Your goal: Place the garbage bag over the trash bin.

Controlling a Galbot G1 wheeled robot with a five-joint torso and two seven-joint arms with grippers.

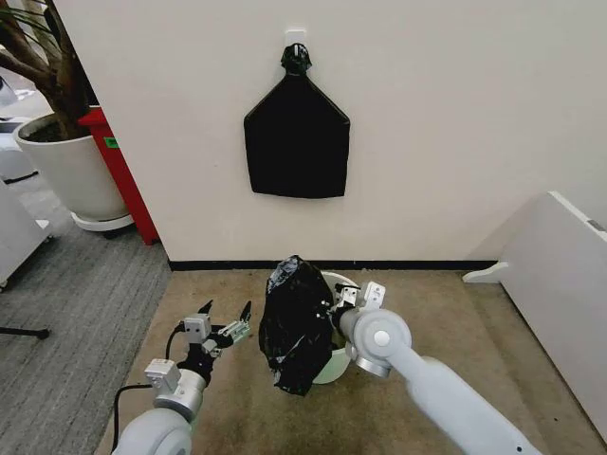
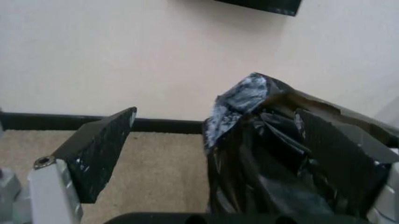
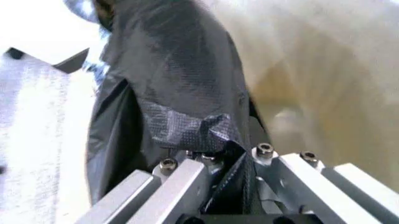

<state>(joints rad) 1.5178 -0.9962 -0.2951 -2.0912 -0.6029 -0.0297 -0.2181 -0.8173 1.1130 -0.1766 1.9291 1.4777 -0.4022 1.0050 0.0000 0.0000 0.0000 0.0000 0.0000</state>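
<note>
You have the garbage bag (image 1: 298, 325) hanging from your right gripper as a tall, rumpled mass of thin black plastic above the tan carpet (image 1: 455, 322), close to the dark baseboard (image 1: 417, 264) of the cream wall. Its skin is glossy and creased, catching pale highlights along the upper folds, and it bulges wider in the middle than at its peak. It hangs over the left side of the trash bin (image 1: 334, 360), whose cream-white rim and wall peek out behind and to the right of the bag.

Your right gripper (image 1: 349, 297) sits at the bag's upper right edge with its fingers (image 3: 187, 182) clamped together on a fold of the plastic. Your left gripper (image 1: 226, 311) hovers just left of the bag, its two dark fingers (image 2: 100, 149) spread apart and holding nothing, one of them nearly touching the plastic.
</note>
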